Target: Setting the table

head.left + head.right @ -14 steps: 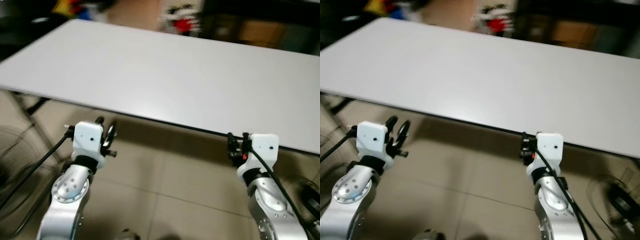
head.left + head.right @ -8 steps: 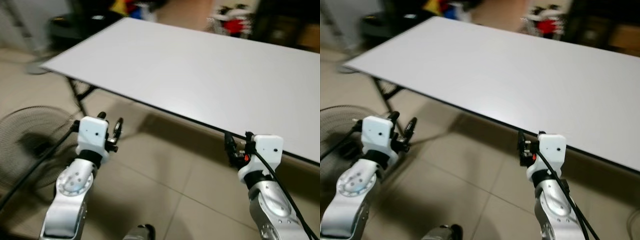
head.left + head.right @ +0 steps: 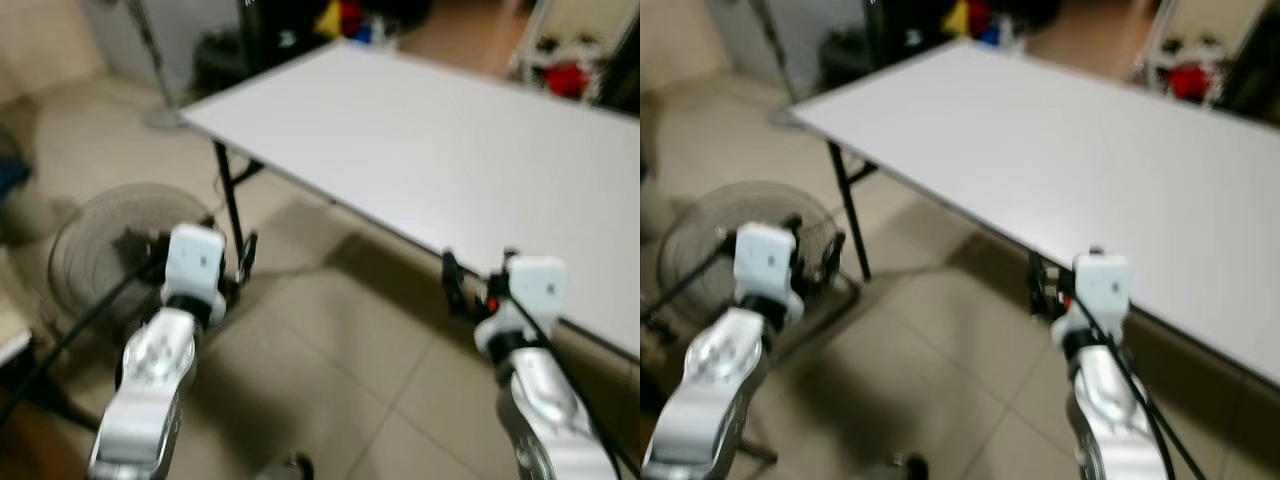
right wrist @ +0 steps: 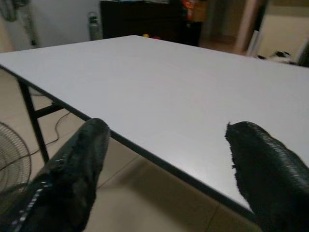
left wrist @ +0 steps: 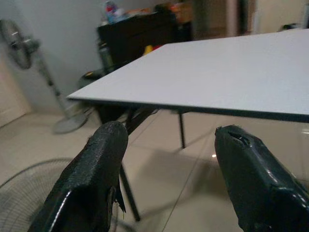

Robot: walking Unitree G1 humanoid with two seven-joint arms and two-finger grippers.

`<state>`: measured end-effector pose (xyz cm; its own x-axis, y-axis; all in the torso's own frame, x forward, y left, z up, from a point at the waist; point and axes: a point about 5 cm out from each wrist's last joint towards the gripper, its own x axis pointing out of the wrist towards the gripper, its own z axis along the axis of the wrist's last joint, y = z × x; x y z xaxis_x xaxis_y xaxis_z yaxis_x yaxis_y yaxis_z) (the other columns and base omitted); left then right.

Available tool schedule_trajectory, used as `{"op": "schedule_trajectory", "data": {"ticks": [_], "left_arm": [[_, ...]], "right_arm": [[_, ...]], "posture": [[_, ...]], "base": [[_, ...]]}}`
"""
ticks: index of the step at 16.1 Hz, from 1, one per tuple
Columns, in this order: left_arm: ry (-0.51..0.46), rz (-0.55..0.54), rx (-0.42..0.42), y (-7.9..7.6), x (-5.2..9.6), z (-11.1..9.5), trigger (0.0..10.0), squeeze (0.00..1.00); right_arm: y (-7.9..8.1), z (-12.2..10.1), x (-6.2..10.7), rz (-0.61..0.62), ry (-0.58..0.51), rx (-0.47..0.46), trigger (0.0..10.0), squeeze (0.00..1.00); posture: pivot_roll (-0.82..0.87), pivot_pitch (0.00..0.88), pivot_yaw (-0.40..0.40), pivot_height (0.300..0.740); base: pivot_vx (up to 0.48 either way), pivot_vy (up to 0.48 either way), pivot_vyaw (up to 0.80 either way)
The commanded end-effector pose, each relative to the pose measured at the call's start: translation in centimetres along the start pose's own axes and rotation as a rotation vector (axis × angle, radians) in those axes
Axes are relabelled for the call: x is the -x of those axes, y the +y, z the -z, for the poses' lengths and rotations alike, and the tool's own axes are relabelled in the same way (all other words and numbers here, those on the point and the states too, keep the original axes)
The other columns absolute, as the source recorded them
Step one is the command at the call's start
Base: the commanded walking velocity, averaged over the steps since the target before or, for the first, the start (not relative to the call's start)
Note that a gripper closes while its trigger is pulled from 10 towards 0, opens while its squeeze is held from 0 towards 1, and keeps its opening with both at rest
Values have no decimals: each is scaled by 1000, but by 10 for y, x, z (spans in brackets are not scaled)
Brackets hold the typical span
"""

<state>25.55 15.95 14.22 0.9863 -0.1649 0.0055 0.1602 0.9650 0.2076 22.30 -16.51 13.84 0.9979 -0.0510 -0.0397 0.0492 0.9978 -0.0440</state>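
The white folding table (image 3: 440,150) stands ahead and to the right, its top bare. Both arms are held above table height, short of its near edge, probably for walking. The left gripper (image 5: 169,159) and right gripper (image 4: 166,159) are spread wide and carry nothing. A floor fan (image 3: 100,250) sits at near left.

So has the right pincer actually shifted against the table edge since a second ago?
No. The right pincer sits just short of the near edge of the white table, as before. The whole view swung, which is camera motion.
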Motion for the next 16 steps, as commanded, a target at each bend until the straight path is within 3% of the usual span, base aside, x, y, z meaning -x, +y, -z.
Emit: {"op": "schedule_trajectory", "data": {"ticks": [1,4,16], "left_arm": [[5,-4,-4,0,0,0,10000,0],[3,-9,-3,3,-2,-2,10000,0],[-4,-35,-4,7,-2,-5,10000,0]], "right_arm": [[-5,3,-1,26,21,10,10000,1000],[-2,3,-3,17,19,-51,10000,1000],[5,7,-9,-17,44,-56,10000,1000]], "posture": [[9,26,41,740],[10,22,44,740],[29,20,30,740]], "base": [[0,266,0],[0,269,0],[0,267,0]]}}
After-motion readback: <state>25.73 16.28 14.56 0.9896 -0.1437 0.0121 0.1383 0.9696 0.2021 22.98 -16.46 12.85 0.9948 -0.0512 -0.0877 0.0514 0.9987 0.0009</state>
